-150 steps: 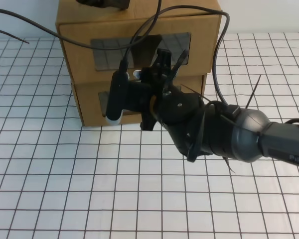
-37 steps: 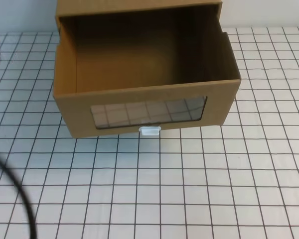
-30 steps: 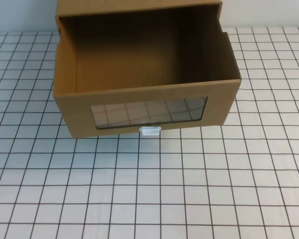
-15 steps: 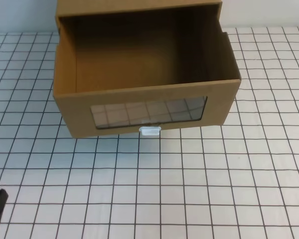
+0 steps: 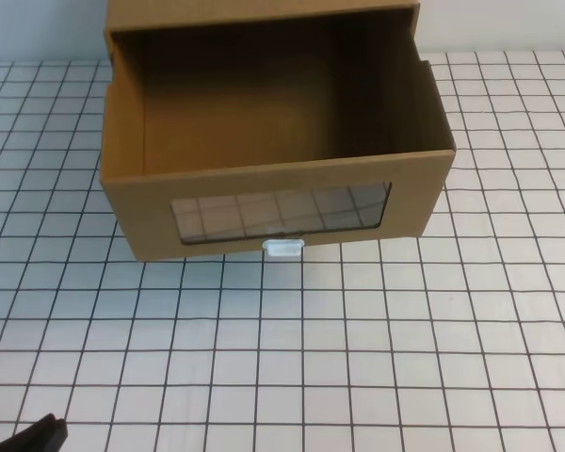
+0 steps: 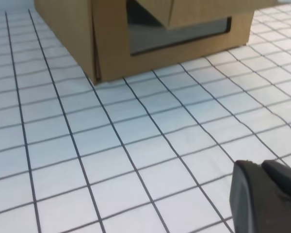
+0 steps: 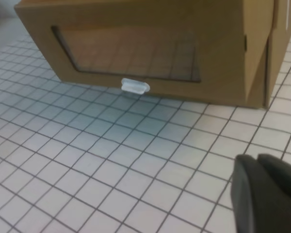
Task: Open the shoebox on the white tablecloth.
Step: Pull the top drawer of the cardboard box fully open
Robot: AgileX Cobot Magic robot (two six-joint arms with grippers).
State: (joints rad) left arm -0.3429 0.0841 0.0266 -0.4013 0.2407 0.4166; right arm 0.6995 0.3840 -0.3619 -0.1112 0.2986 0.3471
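Black and closed, the left end effector (image 6: 262,167) shows at 5 o'clock in its wrist view, its fingers pressed together above the white tablecloth (image 5: 292,348). In the high view the brown shoebox (image 5: 273,202) stands at 12 o'clock on the cloth, its drawer pulled forward and open at the top, with the white tab (image 5: 283,249) under the clear window (image 5: 281,214). The right end effector (image 7: 262,162), at 5 o'clock in its wrist view, is closed and holds nothing.

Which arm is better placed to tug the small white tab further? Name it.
Right, probably: its wrist view faces the small white tab on the brown cardboard shoebox; the left's shows only a corner.
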